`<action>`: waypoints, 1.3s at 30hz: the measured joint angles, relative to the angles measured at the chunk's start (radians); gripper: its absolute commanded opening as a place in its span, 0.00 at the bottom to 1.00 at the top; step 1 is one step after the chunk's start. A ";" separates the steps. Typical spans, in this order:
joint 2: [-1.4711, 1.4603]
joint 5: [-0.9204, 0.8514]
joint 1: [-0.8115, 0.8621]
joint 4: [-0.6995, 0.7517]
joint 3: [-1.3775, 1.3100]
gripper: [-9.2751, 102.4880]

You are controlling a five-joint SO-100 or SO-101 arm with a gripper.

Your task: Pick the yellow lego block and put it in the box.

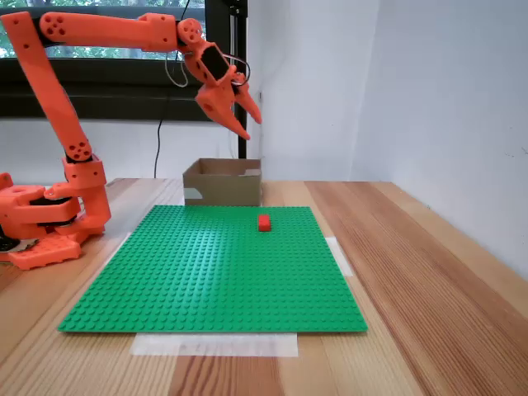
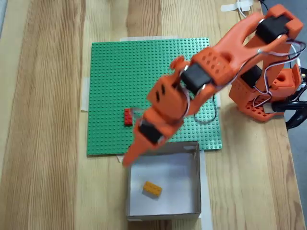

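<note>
Your arm [image 1: 99, 33] reaches across the upper left of a fixed view, with the gripper [image 1: 247, 124] hanging in the air above the box [image 1: 223, 183], clear of its rim. The jaws stand slightly apart and hold nothing; the two tips point down and to the right in that frame.

In a fixed view taken from above, the gripper [image 2: 128, 158] sits at the centre of the frame, its tip overlapping the upper left corner of the box [image 2: 195, 184]. The box occupies the lower centre of that frame, its upper wall just beside the lower edge of the green baseplate [image 2: 120, 72].

The yellow lego block [image 2: 152, 189] lies flat on the pale floor of the box, in the left half, apart from all four walls and turned slightly askew to them. It is free of the jaws.

A small red brick [image 2: 128, 117] rests on the baseplate, toward its lower left in the view from above; in the front view the same brick [image 1: 264, 222] sits near the far edge of the baseplate [image 1: 214, 272], just in front of the box.

The baseplate lies flat on the wooden counter [image 1: 412, 272], with pale tape [image 1: 214, 344] under its edges. The arm's base [image 1: 41, 223] stands at the left of the front view.
</note>
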 measured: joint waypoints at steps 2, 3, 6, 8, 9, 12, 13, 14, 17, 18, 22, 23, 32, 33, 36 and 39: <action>0.080 -0.020 0.032 -0.069 0.094 0.23; 0.120 -0.028 0.054 -0.098 0.140 0.21; 0.225 -0.028 0.137 -0.166 0.242 0.18; 0.291 0.008 0.206 -0.218 0.305 0.14; 0.322 0.023 0.242 -0.245 0.336 0.13; 0.408 0.052 0.339 -0.308 0.425 0.08; 0.442 0.055 0.362 -0.334 0.465 0.08; 0.472 0.057 0.380 -0.359 0.503 0.08; 0.594 0.067 0.460 -0.485 0.669 0.07; 0.638 0.077 0.480 -0.534 0.735 0.07; 0.822 0.100 0.534 -0.584 0.950 0.07; 0.862 0.112 0.554 -0.578 0.986 0.07; 1.239 0.275 0.594 -0.430 1.305 0.07; 1.270 0.279 0.591 -0.414 1.330 0.07; 1.361 0.268 0.589 -0.365 1.373 0.07; 1.416 0.259 0.595 -0.270 1.387 0.07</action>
